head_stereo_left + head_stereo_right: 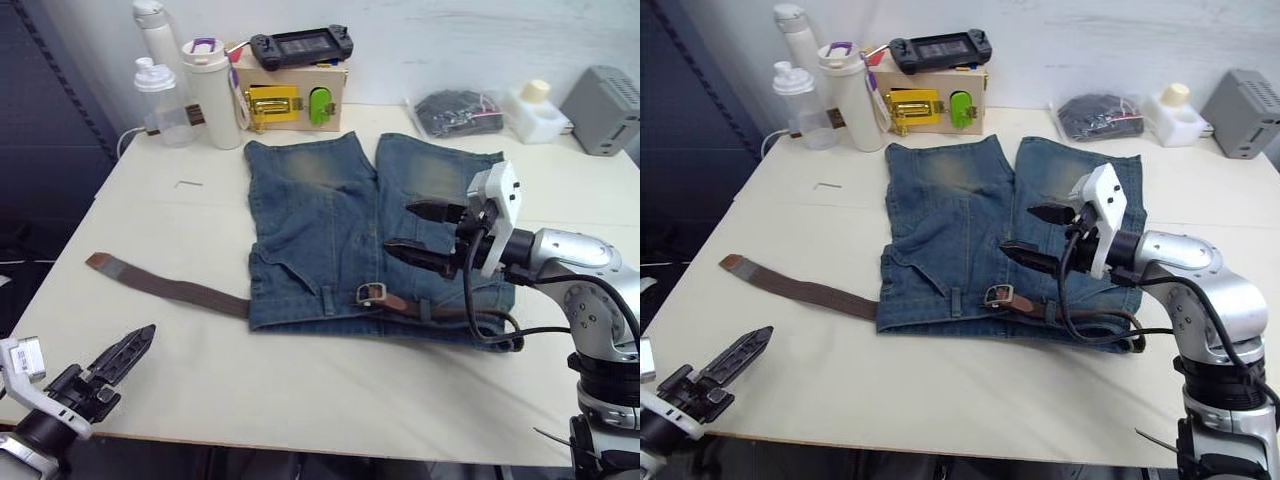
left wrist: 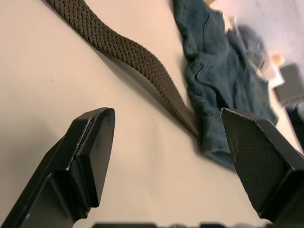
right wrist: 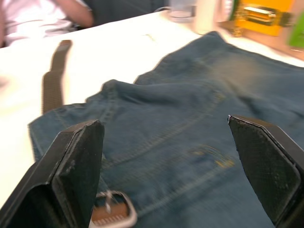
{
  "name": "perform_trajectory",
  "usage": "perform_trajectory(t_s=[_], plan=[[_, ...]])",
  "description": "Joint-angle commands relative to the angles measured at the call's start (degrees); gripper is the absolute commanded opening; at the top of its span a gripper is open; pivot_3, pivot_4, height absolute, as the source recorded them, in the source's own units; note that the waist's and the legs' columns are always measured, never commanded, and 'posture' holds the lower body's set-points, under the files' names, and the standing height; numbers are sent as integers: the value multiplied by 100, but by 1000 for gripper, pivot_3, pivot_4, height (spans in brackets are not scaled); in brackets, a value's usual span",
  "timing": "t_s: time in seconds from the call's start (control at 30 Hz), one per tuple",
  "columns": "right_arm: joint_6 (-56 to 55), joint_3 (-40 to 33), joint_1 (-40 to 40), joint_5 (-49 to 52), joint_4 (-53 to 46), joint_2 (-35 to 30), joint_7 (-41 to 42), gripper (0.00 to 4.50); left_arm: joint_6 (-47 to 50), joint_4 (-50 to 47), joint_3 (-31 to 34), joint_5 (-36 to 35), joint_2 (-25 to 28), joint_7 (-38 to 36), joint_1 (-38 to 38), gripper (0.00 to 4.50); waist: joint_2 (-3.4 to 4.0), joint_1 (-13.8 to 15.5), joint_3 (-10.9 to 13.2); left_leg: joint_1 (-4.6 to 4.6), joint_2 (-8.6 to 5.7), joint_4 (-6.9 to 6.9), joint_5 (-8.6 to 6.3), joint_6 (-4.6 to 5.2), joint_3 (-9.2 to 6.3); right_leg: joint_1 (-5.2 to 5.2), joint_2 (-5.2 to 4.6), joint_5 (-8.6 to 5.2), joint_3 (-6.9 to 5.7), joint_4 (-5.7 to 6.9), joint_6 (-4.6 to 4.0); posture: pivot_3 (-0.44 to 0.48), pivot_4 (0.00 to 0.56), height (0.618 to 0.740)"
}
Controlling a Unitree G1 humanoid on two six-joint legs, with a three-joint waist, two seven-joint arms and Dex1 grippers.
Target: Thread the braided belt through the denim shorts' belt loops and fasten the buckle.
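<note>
One braided belt lies partly installed: its leather-tipped free end trails left across the bare table, and the strap disappears under the left edge of the denim shorts at the near waistband. One buckle rests on the waistband near its middle, with a short brown stretch running right from it toward the right hip. At least two belt loops are discernible on the near waistband; whether the strap passes through each cannot be told. Judged from this layout, threading is partial at best, and the buckle is not fastened, since the free end sits well apart from it.

Two grippers are present. The left gripper hovers over the near left table edge, fingers spread, holding nothing, near the belt's loose run. The right gripper hangs above the shorts just right of the buckle, jaws parted, empty.

Far side count: three bottles, one wooden box with a yellow latch and one handheld game console on top, one dark bundle in a clear bag, one white container, one grey device.
</note>
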Motion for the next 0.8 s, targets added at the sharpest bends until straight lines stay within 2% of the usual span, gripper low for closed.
perform_trajectory(t_s=[0.03,0.2,0.27,0.4,0.8], plan=[[-94,-22,-10,29,-303,-131,-68,4462,-402,424,-742,-414,110,1092,-209,3911,2,26,1,-1,0,1,0,0,6,-2,0,-1,3,0,2,0,150,645],[-52,-121,41,80,-393,-233,-218,4462,-1125,1102,-1604,-1304,262,2435,-1086,3911,7,83,4,4,-2,3,-2,3,16,-15,-1,-2,14,30,4,0,150,645],[-60,-110,59,78,-421,-248,-264,4462,-1300,1223,-1747,-1444,346,2693,-1210,3911,6,82,3,4,-1,6,-1,1,16,-17,0,-5,12,35,10,0,150,645],[-24,-195,86,92,-545,-253,-475,4462,-1861,1858,-2145,-1606,158,3166,-2183,3911,15,125,3,4,-5,11,-1,0,22,-22,-1,-15,25,50,29,0,150,645],[-121,-225,-88,69,-522,-238,-806,4462,-2039,1420,-2751,-2110,-167,3800,-2117,3911,14,114,2,5,-9,12,-2,-1,38,-15,0,-24,51,60,45,0,150,645]])
